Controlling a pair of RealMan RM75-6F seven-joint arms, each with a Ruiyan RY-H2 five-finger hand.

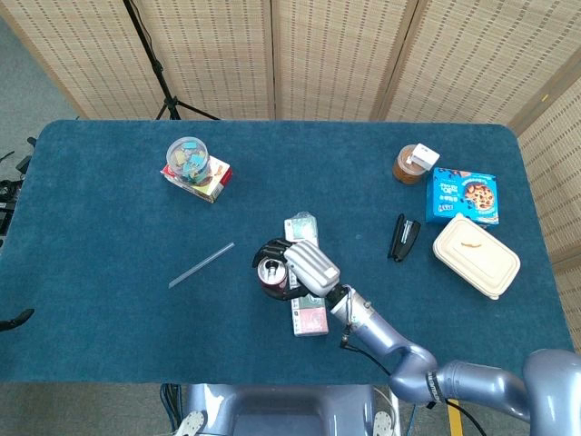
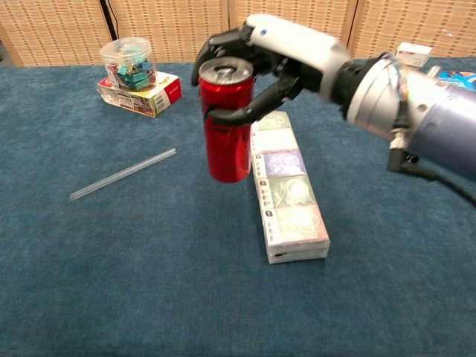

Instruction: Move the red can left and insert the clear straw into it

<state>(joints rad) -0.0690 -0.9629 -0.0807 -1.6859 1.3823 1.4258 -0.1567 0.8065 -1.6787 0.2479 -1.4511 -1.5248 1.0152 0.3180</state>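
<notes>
Red can [image 2: 227, 126] gripped near top by right hand [image 2: 264, 56], held upright above blue table [image 2: 149, 260], just left of long flat box [image 2: 286, 190]. Clear straw [image 2: 123, 174] laid on table, further left. Left hand barely seen, just a black fingertip at the left edge.

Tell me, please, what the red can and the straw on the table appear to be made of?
Red can: probably aluminium, glossy red paint, bare silvery top with pull tab. Clear straw: likely thin plastic, translucent, the blue cloth showing through it.
</notes>
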